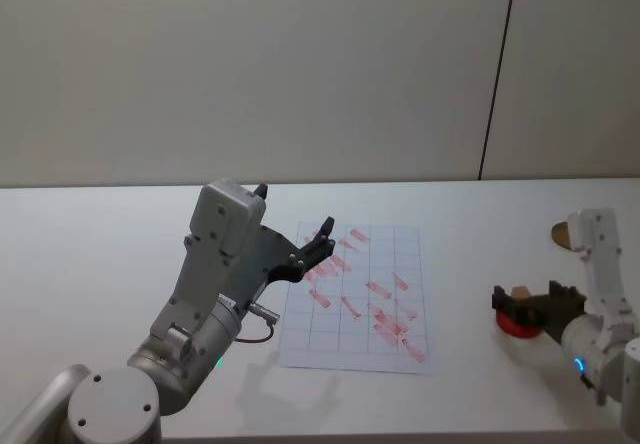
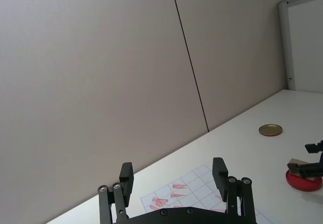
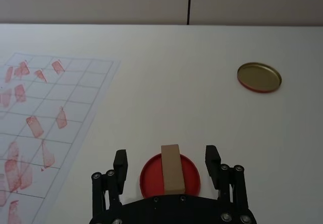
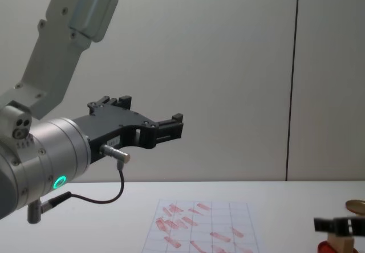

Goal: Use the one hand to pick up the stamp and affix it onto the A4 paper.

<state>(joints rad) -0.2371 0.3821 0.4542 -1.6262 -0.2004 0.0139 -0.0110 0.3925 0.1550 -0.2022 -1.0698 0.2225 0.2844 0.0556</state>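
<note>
The stamp (image 3: pixel 172 169), a small tan wooden block, lies on a red round pad (image 3: pixel 151 177) on the white table. My right gripper (image 3: pixel 166 157) is open, one finger on each side of the stamp with a gap both ways. In the head view this gripper (image 1: pixel 529 301) sits at the right, around the stamp (image 1: pixel 519 293). The A4 paper (image 1: pixel 392 264), a gridded white sheet with many red marks, lies flat to the left of the pad. My left gripper (image 1: pixel 318 240) hangs open and empty in the air over the paper's left edge.
A flat gold round disc (image 3: pixel 259 76) lies on the table beyond the pad, also seen at the right in the head view (image 1: pixel 560 234). The left forearm (image 4: pixel 51 150) looms large at the left of the chest view. A plain wall stands behind the table.
</note>
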